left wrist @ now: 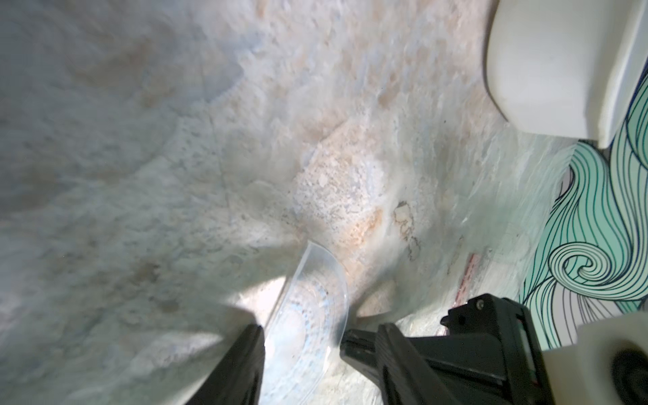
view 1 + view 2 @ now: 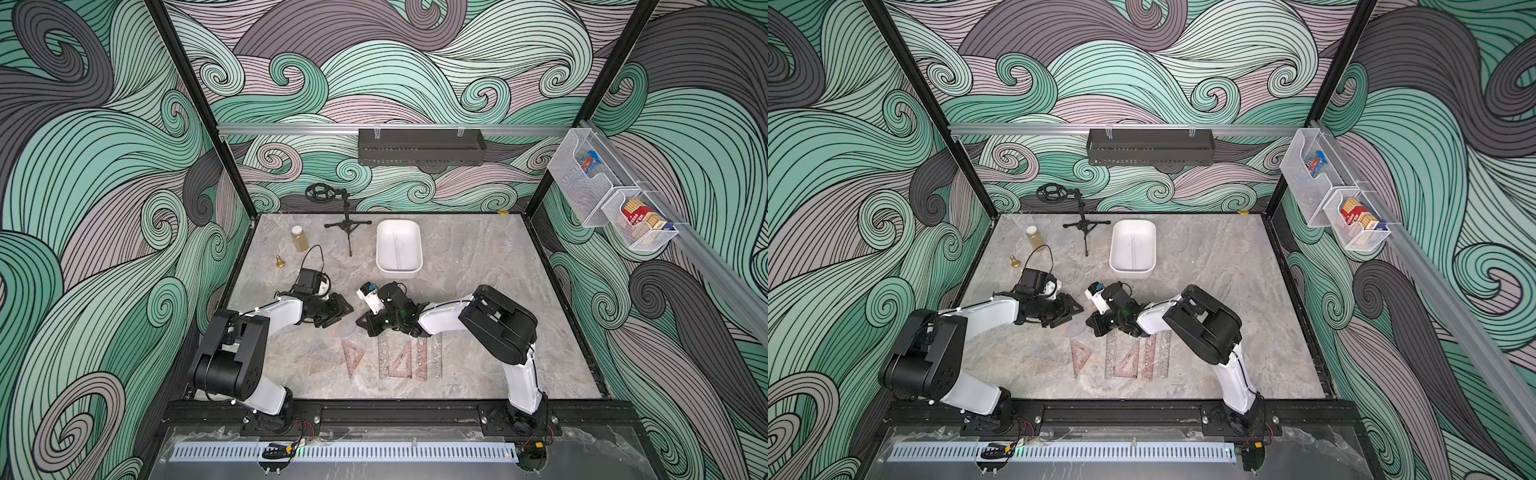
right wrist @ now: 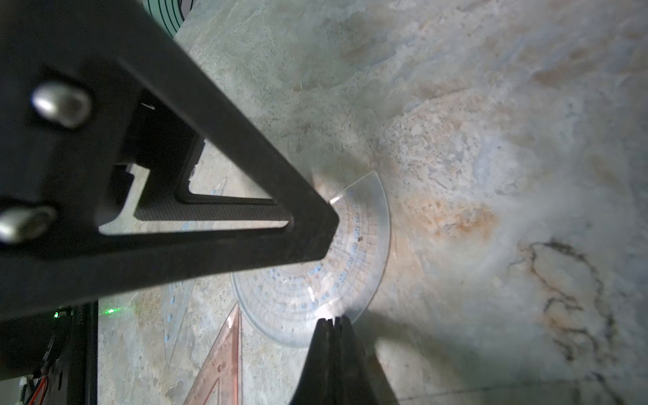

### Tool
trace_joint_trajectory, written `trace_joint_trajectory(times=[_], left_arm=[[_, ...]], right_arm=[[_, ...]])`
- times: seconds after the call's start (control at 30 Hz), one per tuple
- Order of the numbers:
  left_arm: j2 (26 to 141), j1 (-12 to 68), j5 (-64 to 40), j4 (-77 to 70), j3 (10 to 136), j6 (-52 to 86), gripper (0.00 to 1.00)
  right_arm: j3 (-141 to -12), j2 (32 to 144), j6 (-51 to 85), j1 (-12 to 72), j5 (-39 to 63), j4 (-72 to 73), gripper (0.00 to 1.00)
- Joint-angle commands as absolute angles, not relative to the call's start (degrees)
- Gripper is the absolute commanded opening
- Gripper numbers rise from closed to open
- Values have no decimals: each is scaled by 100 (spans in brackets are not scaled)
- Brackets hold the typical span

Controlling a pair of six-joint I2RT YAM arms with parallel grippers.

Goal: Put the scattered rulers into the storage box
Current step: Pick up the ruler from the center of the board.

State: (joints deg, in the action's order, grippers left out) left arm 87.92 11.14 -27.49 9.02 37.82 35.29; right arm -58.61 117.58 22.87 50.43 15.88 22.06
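Note:
The storage box [image 2: 399, 266] stands at the back middle of the table, its white wall also showing in the left wrist view [image 1: 547, 63]. A clear half-round protractor [image 2: 345, 331] [image 3: 301, 298] lies between the two arms. My left gripper [image 1: 302, 333] [image 2: 344, 309] is part open around it, one finger by the straight edge and one by the arc. My right gripper [image 3: 331, 319] [image 2: 360, 322] is shut with nothing in it, tips resting on the protractor's rim. More rulers lie near the front: pinkish set squares [image 2: 352, 353] [image 2: 400, 360] and long straight rulers [image 2: 422, 357] [image 2: 435, 353].
At the back left stand a small bottle [image 2: 299, 238], a brass bell [image 2: 281, 262] and a black tripod stand [image 2: 348, 226]. A black shelf [image 2: 422, 146] hangs on the back wall. Wire baskets [image 2: 582, 178] hang on the right wall.

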Motion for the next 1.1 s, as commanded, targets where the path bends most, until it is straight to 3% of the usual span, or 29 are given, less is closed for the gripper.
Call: trace_joint_trajectory(times=[0.0,0.3,1.07], left_arm=[[9185,1097,-2434,1265,3545,3635,55],[8788,669,-2193,1492,3963,3530,55],[8816,314,-2538,1316,3760,3353,56]], right_arm=[[-5981,11896,2150,4975,1571,2047,0],[-5476,11075,1742,5427,1399,2249,0],[-6067,11895,1786,5548,1521,1900,0]])
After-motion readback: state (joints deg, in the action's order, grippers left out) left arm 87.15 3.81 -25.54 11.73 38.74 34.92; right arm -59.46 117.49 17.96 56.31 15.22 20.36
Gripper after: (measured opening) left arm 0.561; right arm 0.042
